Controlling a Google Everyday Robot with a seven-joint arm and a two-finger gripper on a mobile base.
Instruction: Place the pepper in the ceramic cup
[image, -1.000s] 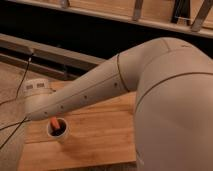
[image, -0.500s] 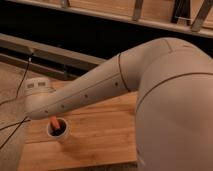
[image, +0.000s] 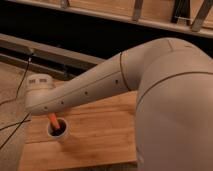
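The pepper (image: 52, 120) is a slender orange-red piece standing tilted, its lower end inside the ceramic cup (image: 60, 133). The cup is small, pale and round with a dark interior, and stands near the left front of the wooden table (image: 105, 127). My gripper (image: 46, 111) is at the end of the big white arm, directly above the cup and at the pepper's upper end. The wrist (image: 40, 92) hides most of it.
The white arm (image: 150, 90) and its shoulder fill the right half of the view and cover much of the table. Dark cables (image: 12, 127) hang off the table's left edge. A dark rail (image: 55, 52) and wooden shelving run along the back.
The wrist has hardly moved. The pepper stays at the cup's mouth, in about the same place.
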